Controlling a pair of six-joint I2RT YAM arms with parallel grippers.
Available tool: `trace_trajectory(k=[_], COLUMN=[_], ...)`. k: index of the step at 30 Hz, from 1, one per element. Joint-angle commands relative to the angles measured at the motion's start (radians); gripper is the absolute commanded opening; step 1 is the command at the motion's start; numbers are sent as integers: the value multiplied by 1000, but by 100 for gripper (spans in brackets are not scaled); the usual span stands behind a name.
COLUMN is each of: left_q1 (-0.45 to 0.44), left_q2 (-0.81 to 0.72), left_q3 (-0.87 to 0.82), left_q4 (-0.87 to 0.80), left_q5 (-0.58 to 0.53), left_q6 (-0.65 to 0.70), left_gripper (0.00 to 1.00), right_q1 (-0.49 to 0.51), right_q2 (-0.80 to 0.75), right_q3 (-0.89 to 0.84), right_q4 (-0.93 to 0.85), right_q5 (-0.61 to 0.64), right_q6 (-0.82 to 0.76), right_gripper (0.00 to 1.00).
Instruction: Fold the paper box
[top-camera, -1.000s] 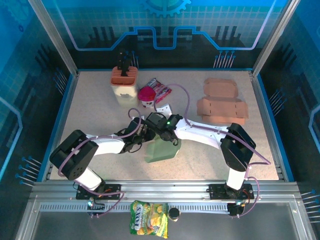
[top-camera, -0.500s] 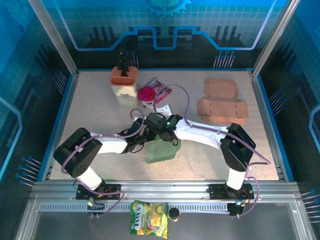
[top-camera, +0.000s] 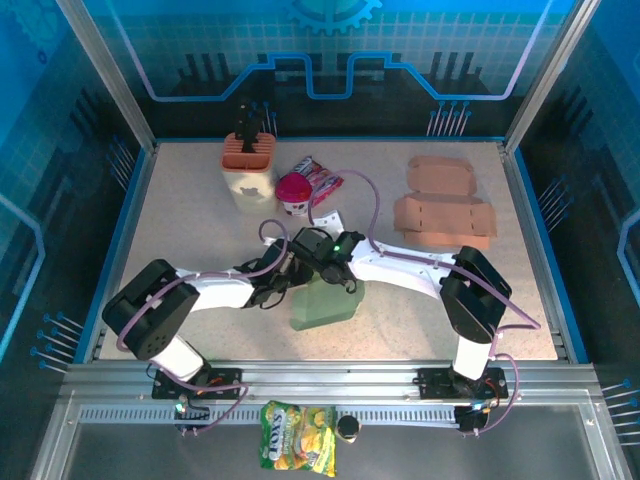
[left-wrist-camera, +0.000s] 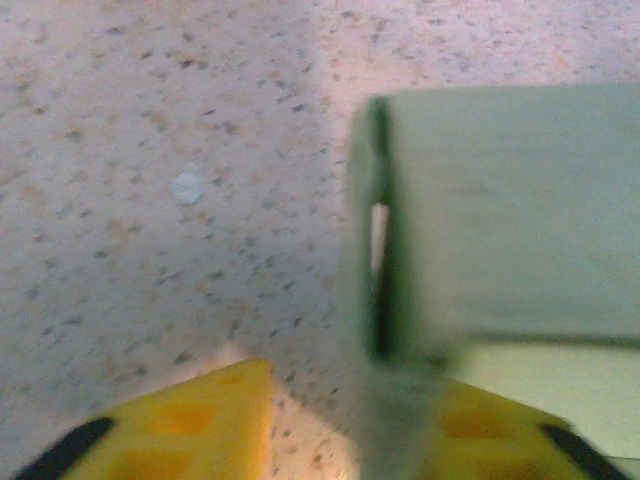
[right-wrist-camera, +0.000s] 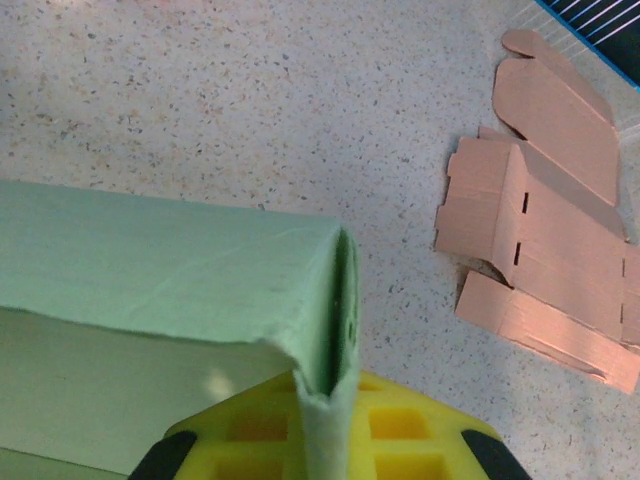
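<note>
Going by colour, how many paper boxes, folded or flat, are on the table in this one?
1 green paper box, partly folded
1 flat tan cardboard box blank
Total: 2

I was running a robot lab cell: a speckled desk (top-camera: 180, 250) fenced by aluminium posts (top-camera: 105, 70) and blue circuit-print panels (top-camera: 330, 40), with the left arm (top-camera: 215, 288) and right arm (top-camera: 420, 268) bolted to a slotted rail (top-camera: 330, 380).

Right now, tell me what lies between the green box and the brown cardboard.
Bare tabletop, per the right wrist view, separates green box from brown cardboard; overhead, the right arm spans it.
</note>
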Motion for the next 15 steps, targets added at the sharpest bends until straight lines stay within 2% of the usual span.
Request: trace_trajectory(k=[1,4,5,6,9,15], left_q1=[24,28,29,29,29,29], left_q2=[-64,-120,-139,-155,-202,-303], left_q3=[2,12,14,15,25,51], left_q4=[-130,-162,-169,-176,-206,-293], left_q5=[-46,-24,-14,-7,18,13], left_q6=[24,28,27,25,22,24], left_gripper=[48,58,68,72,75,74], right_q1=[-5,-23,-30,-34,-57,-119], right_q2=[-12,-5,1,4,15,50], right_q3=[-18,-12,-11,-10,-15,-1], right_q4=[-27,-49,-58,-63,-73,-135], right_q5=[-14,-32,-36,-44,-73,-136], right_q6=[29,52,61,68,90,153], right_gripper=[0,0,0,0,0,0])
